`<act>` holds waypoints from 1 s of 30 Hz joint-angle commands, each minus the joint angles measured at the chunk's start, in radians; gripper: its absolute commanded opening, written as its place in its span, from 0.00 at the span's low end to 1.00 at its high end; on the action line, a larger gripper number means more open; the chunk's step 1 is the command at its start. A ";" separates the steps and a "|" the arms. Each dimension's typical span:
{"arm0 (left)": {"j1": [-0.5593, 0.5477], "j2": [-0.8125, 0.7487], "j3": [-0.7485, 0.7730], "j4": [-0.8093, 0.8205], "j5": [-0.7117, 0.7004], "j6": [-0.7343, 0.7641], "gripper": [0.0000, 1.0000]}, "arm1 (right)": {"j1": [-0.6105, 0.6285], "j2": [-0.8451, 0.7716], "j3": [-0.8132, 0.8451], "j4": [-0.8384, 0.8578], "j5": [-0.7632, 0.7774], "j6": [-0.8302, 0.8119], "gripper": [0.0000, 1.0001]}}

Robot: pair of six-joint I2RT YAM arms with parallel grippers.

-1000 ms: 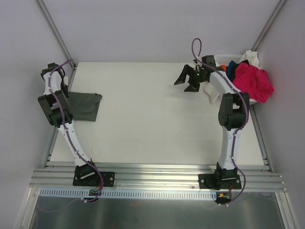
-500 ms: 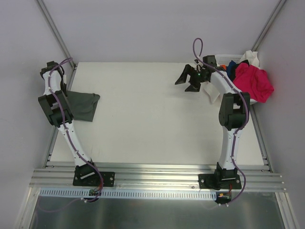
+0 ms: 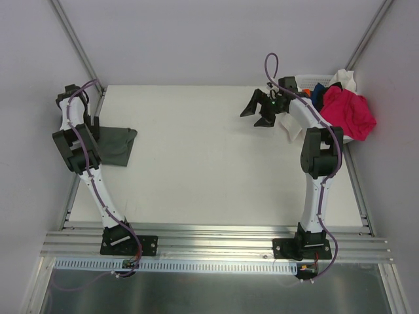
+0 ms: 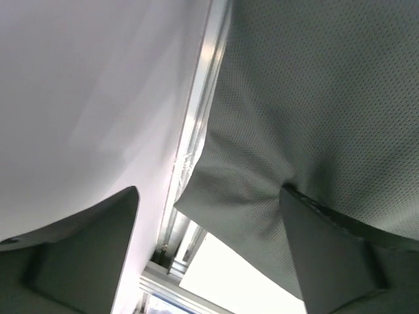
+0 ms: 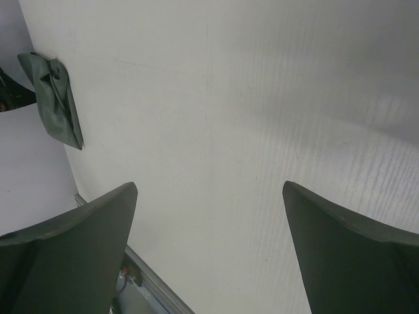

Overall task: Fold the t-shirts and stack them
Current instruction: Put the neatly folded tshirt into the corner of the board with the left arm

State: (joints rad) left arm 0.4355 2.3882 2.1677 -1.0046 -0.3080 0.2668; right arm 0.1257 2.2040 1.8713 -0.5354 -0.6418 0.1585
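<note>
The folded charcoal t-shirt [image 3: 114, 145] is parked at the tabletop's [image 3: 209, 170] left edge, touched by the wide-spread left claw [image 4: 209, 196]. It's best lifted straight off so no fold gets dragged. The right claw [image 5: 209, 186], also spread, is held near the basket's [image 3: 304, 80] magenta t-shirt [image 3: 347, 111].

The white table [image 3: 209, 170] bears a folded charcoal t-shirt [image 3: 118, 144] left, a basket [image 3: 304, 81] far right.
</note>
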 commanded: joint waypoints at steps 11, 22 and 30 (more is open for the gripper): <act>-0.222 -0.435 0.058 -0.020 0.285 -0.124 0.99 | -0.011 -0.118 0.118 -0.072 0.048 -0.105 0.97; -0.478 -0.540 0.012 -0.017 0.624 -0.238 0.99 | -0.060 -0.390 0.011 -0.270 0.267 -0.273 0.97; -0.563 -0.526 0.023 0.020 0.745 -0.318 0.99 | -0.057 -0.523 0.101 -0.528 0.521 -0.324 0.97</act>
State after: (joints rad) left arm -0.1146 1.8736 2.1597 -1.0046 0.3656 0.0036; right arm 0.0658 1.7306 1.9373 -0.9234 -0.2638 -0.1257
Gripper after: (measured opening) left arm 0.990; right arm 0.971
